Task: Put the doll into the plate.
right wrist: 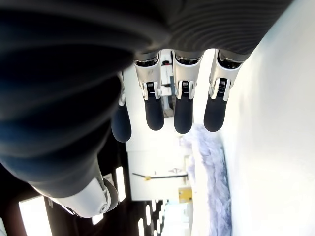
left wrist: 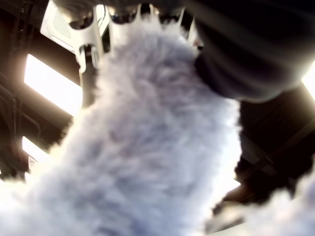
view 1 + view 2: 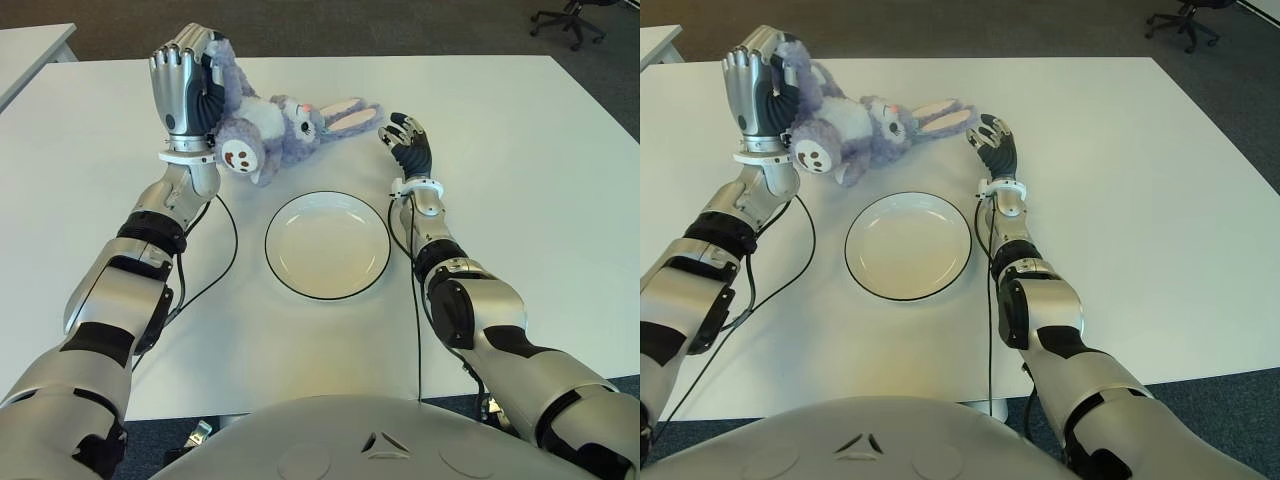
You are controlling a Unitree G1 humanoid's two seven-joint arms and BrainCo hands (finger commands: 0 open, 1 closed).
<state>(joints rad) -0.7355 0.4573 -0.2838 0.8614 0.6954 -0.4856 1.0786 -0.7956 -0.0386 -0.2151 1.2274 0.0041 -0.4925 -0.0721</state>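
Left hand [image 3: 188,85] closed round the purple doll [image 3: 265,128] beyond the plate's [image 3: 372,275] far-left rim, lifting one end for carry-over, ears trailing toward the slack-fingered, empty right hand [image 3: 408,140] beyond the far-right rim.

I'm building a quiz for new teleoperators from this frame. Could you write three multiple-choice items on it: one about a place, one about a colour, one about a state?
1. Where does the plate lie?
A. between the two forearms
B. at the table's far right corner
C. under the doll

2. What colour is the doll's fur?
A. green
B. purple
C. orange

3. What is the left hand doing?
A. lying flat and empty
B. gripping the plate's rim
C. grasping the doll

Answers:
1 A: the plate sits on the white table, nearer the robot than the doll and apart from it.
2 B: purple fur, with a white belly.
3 C: its fingers wrap the doll's body; the right hand shows open beside the doll's ears, holding nothing.
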